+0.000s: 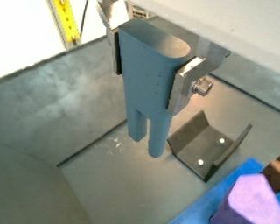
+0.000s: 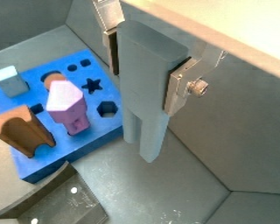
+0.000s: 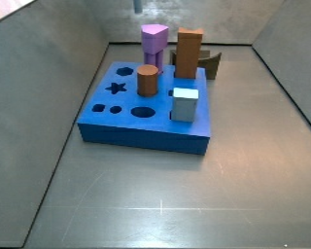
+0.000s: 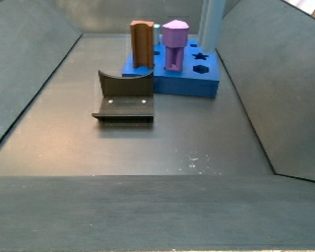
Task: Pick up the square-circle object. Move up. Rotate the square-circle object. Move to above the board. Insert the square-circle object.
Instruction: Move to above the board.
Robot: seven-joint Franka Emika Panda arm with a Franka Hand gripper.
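1. The gripper point(image 1: 150, 54) is raised above the grey floor point(image 1: 60, 114) and is clamped on the square-circle object point(image 1: 149, 87), a tall, slender, dull grey-blue peg with flat sides. Both wrist views show the silver finger plates point(image 2: 178, 85) pressed against opposite faces of the peg's upper part.
2. The peg hangs upright from the gripper. In a wrist view its lower part splits into two narrower ends, and these are clear of the floor.
3. Below and to one side of the gripper stands the fixture point(image 1: 209, 142), a dark U-shaped bracket with two walls; it is apart from the peg.
4. The board point(image 2: 66, 144), a thick bright-blue square slab with cut-out holes, lies on the floor near the gripper, not directly beneath the peg.
5. Standing in the board: a purple peg point(image 3: 153, 44) with a flat five-sided top, a tall brown block point(image 3: 189, 51), a shorter brown cylinder point(image 3: 147, 80) and a pale whitish-blue square block point(image 3: 185, 104).
6. Open holes in the board include a star point(image 3: 117, 88) and several circles.
7. In a side view, the held pale blue-grey peg runs out of the picture.
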